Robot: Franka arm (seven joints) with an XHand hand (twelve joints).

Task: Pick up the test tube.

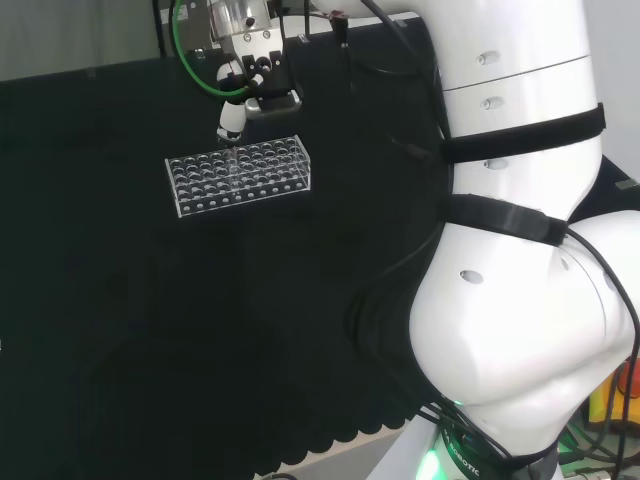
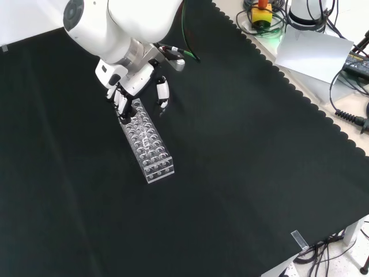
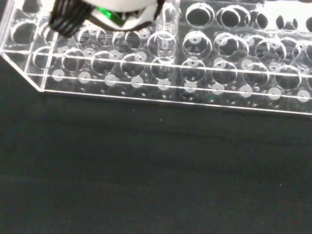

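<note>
Fingers of the hand point(image 2: 134, 86) point down over the far end of a clear test tube rack point(image 2: 147, 141) in the upper left of the front view; one fingertip point(image 2: 163, 97) stands apart to the right, the rest bunch over the rack's top rows. Whether they already pinch anything I cannot tell. In the head view the hand point(image 1: 240, 105) sits at upper left, a fingertip just above the rack point(image 1: 240, 174).

A faint upright test tube point(image 1: 233, 163) seems to stand in the rack under that fingertip; in the wrist view a clear tube point(image 3: 165, 29) rises from a hole in the middle of the rack point(image 3: 146, 73), beside a blurred part of the hand point(image 3: 105, 12).

To do this step well, I judge the fingers and thumb should close on the tube's free top from opposite sides, then lift straight up along its axis, so it clears the hole without tipping the light rack.

Black cloth point(image 2: 242, 173) covers the bench, its scalloped edge running down the right of the front view. At upper right lie cables point(image 2: 346, 109) and a grey sheet point(image 2: 314, 55).
</note>
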